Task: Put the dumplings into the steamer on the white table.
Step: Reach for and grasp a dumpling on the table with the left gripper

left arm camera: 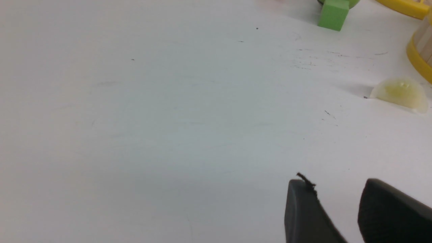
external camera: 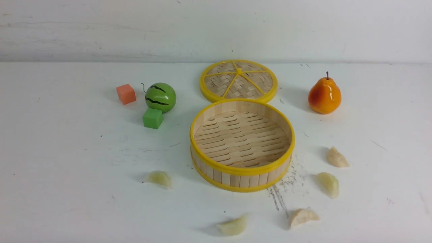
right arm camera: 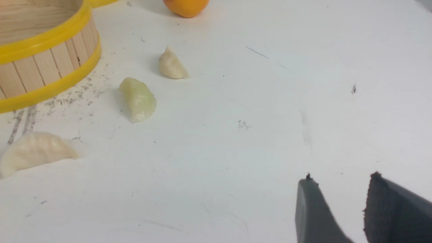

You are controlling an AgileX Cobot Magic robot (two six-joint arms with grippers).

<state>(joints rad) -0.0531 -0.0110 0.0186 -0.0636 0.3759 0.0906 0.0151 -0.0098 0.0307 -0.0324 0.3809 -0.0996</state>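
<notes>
Five dumplings (external camera: 158, 178) are lying on the white table (external camera: 67, 202), and one steamer (external camera: 242, 170) is sitting among them. One lid (external camera: 238, 81) is lying toward the far edge. One orange cube (external camera: 126, 93), one green cube (external camera: 152, 118), one toy watermelon (external camera: 160, 97) and one pear (external camera: 324, 95) are standing there too.

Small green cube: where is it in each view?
Front: small green cube in front of the striped green ball, left of the round bamboo steamer.
Left wrist: cube beyond the pale crescent dumpling.
Right wrist: not in it.
Shared landmark: the steamer's yellow rim, in all three.
</notes>
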